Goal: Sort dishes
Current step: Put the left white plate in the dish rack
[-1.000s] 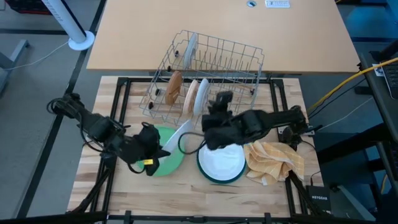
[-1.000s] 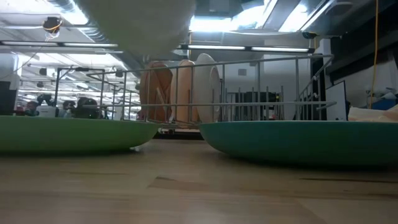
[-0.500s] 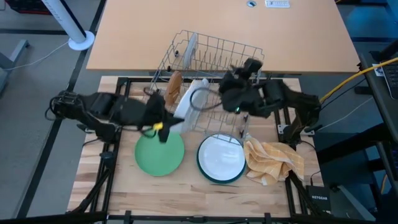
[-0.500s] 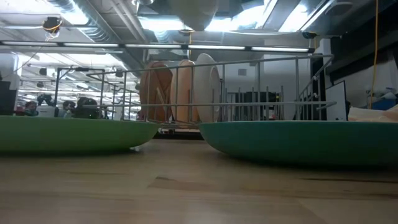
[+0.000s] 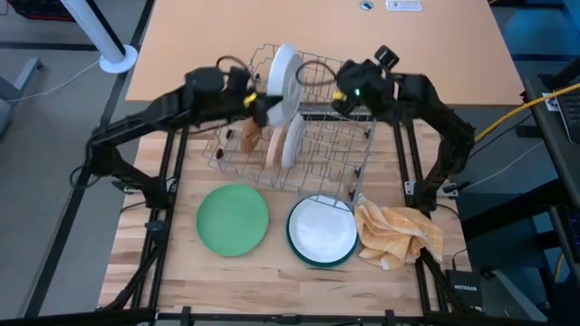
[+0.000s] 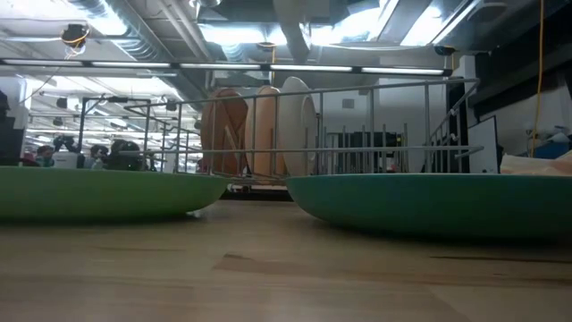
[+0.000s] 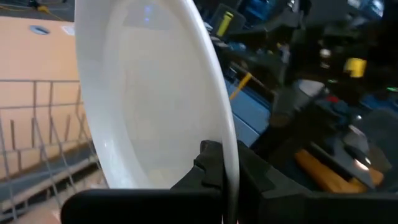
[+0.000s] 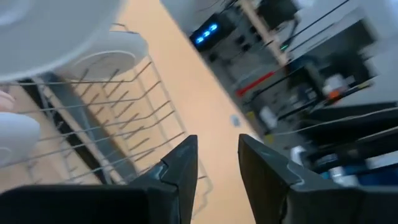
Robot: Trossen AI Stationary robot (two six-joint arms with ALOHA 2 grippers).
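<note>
Over the rack: you have the left gripper clamped on the rim of a white plate, held on edge above the far end of the grey wire rack.
Step in hand: you are, by my reading, carrying this plate to a slot; it is not yet seated.
Next move: lower it edge-first between two wires, then let go only once the wires bear it.
Right gripper: at 3 o'clock of the held plate, above the rack's far right part; its fingers stand apart with nothing between them.
Already racked: a brown plate, a tan one and a white plate stand upright at 6 o'clock of the held plate.
Left on the table: green plate at 7 o'clock of the rack; teal plate with a white plate lying in it, at 5 o'clock.
In your way: the right arm crowds the far slots; the racked plates narrow the near ones.
Nearby: yellow checked cloth touches the teal plate's right rim.
</note>
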